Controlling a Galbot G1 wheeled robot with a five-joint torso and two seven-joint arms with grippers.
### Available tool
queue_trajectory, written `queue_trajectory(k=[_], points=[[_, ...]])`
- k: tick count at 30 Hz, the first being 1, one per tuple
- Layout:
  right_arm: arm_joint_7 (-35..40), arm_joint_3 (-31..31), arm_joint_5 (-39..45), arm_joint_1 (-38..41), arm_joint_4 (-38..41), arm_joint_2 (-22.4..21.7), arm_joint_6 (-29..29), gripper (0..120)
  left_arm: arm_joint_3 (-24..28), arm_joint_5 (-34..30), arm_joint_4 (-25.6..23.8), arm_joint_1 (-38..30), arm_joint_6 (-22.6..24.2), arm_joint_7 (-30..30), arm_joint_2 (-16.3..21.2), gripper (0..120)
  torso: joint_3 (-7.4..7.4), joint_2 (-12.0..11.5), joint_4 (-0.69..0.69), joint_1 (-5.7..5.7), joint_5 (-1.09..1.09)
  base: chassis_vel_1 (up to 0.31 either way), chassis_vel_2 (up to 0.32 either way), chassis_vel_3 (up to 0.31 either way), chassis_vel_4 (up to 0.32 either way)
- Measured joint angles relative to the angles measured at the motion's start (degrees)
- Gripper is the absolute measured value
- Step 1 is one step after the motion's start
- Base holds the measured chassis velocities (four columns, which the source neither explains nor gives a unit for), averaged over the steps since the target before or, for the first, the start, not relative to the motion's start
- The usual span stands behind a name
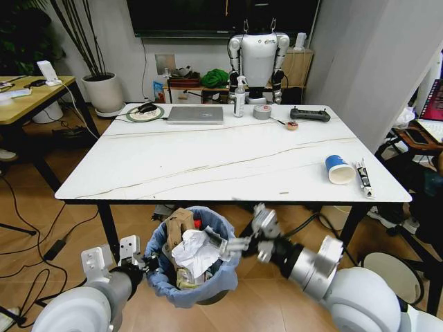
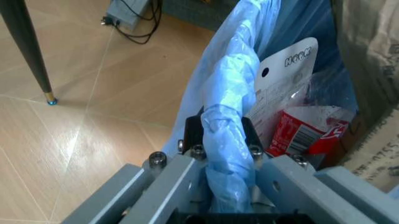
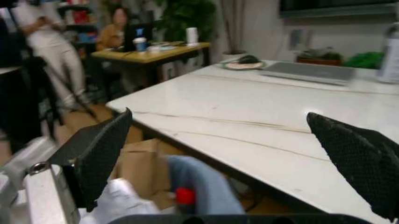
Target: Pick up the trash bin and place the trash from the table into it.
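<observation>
The trash bin [image 1: 196, 273], lined with a light-blue bag, hangs below the table's [image 1: 208, 159] near edge. My left gripper [image 1: 152, 263] is shut on its left rim; in the left wrist view the fingers [image 2: 193, 136] pinch the bag's folded rim [image 2: 231, 116]. Inside lie crumpled white paper [image 1: 196, 252], torn cardboard [image 1: 178, 225] and a red-labelled bottle [image 2: 304, 131]. My right gripper [image 1: 232, 243] hovers open over the bin's right rim, its pads [image 3: 100, 149] wide apart and holding nothing. A blue paper cup [image 1: 339, 169] lies on its side at the table's right, a small wrapper [image 1: 363, 178] beside it.
Along the far edge of the table stand a laptop [image 1: 195, 114], a spray bottle [image 1: 239, 97], a tape roll [image 1: 261, 112] and a black controller [image 1: 309, 114]. A white humanoid robot [image 1: 258, 59] stands behind. A yellow desk [image 1: 28, 97] is at the left, and black table legs [image 1: 107, 228] flank the bin.
</observation>
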Motion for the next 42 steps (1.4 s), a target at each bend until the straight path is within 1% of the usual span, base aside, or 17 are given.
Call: queue_trajectory(k=[1, 2, 4, 5, 7, 8, 11, 13, 14, 15, 18, 29, 36, 38, 40, 42], points=[[0.00, 0.00, 0.00, 0.00, 0.00, 0.00, 0.00, 100, 0.00, 0.00, 0.00, 0.00, 0.00, 0.00, 0.00, 0, 0.00, 0.00, 0.00, 0.00, 0.00, 0.000, 0.000, 0.000, 0.000], [1.63, 1.80, 0.23, -1.12, 0.12, 0.62, -0.06, 100, 0.00, 0.00, 0.00, 0.05, 0.00, -0.02, -0.03, 0, 0.00, 0.00, 0.00, 0.00, -0.01, 0.000, 0.000, 0.000, 0.000], [5.91, 6.46, 0.37, -3.35, 0.02, 2.65, -0.35, 100, 0.00, 0.02, 0.00, 0.04, 0.00, -0.05, -0.06, 0, 0.00, 0.00, -0.01, 0.00, 0.00, 0.000, 0.000, 0.000, 0.000], [7.13, 8.24, 0.24, -4.20, -0.09, 3.57, -0.91, 100, 0.01, 0.03, 0.00, 0.06, 0.00, -0.06, -0.07, 0, 0.00, 0.00, 0.00, 0.00, 0.00, 0.000, 0.000, 0.000, 0.000], [9.13, 12.33, -1.14, -6.15, -0.39, 6.77, -2.91, 100, 0.06, 0.05, 0.00, 0.19, 0.00, -0.06, -0.11, 0, 0.00, 0.00, -0.01, 0.00, -0.01, 0.000, 0.000, 0.000, 0.000], [9.13, 12.33, -1.14, -6.15, -0.39, 6.77, -2.91, 100, 0.06, 0.05, 0.00, 0.19, 0.00, -0.06, -0.11, 0, 0.00, 0.00, -0.01, 0.00, -0.01, 0.000, 0.000, 0.000, 0.000], [10.48, 14.88, -5.19, -8.46, -1.54, 11.43, -5.10, 100, 0.12, 0.06, 0.00, 0.23, 0.00, -0.06, -0.05, 0, 0.00, 0.00, 0.00, 0.00, -0.01, 0.000, 0.000, 0.000, 0.000], [10.57, 15.44, -7.09, -9.34, -2.20, 13.45, -5.49, 100, 0.12, 0.05, 0.00, 0.23, 0.00, -0.06, 0.06, 0, 0.00, 0.00, 0.00, 0.00, -0.01, 0.000, 0.000, 0.000, 0.000], [10.57, 15.44, -7.09, -9.34, -2.20, 13.45, -5.49, 100, 0.12, 0.05, 0.00, 0.23, 0.00, -0.06, 0.06, 0, 0.00, 0.00, 0.00, 0.00, -0.01, 0.000, 0.000, 0.000, 0.000], [10.47, 15.94, -8.51, -10.05, -2.91, 15.67, -5.71, 100, 0.07, 0.00, 0.00, 0.24, 0.00, -0.06, 0.13, 0, 0.00, 0.00, -0.01, 0.00, 0.00, 0.000, 0.000, 0.000, 0.000], [10.37, 16.77, -9.05, -10.34, -3.90, 19.41, -5.95, 100, 0.07, -0.02, 0.00, 0.52, 0.00, -0.06, 0.05, 0, 0.00, 0.00, 0.00, 0.00, -0.01, 0.000, 0.000, 0.000, 0.000], [9.73, 18.74, -8.93, -10.78, -4.96, 19.94, -5.95, 100, 0.10, -0.25, 0.00, 0.76, 0.00, -0.06, 0.77, 0, 0.00, 0.00, 0.00, 0.00, -0.01, -0.067, -0.072, 0.075, 0.063], [9.54, 19.90, -8.29, -10.62, -5.34, 19.40, -5.85, 100, 0.25, -0.53, 0.00, 0.66, 0.00, -0.10, 0.96, 0, 0.00, 0.00, -0.01, 0.00, 0.01, -0.206, -0.201, 0.183, 0.205], [9.53, 20.15, -8.04, -10.27, -5.74, 19.05, -5.84, 100, 0.28, -0.55, 0.00, 0.69, 0.00, -0.11, 0.92, 0, 0.00, 0.00, -0.01, 0.00, -0.04, -0.234, -0.242, 0.238, 0.244], [9.54, 20.16, -7.90, -9.79, -6.33, 18.78, -5.81, 100, 0.24, -0.55, 0.00, 0.68, 0.00, -0.13, 0.93, 0, 0.00, 0.00, 0.00, -0.01, 0.05, -0.252, -0.240, 0.239, 0.266], [9.57, 20.12, -7.89, -9.62, -6.52, 18.67, -5.78, 100, 0.24, -0.56, 0.00, 0.66, 0.00, -0.13, 0.95, 0, 0.01, 0.00, 0.00, 0.00, 0.02, -0.255, -0.258, 0.244, 0.266]])
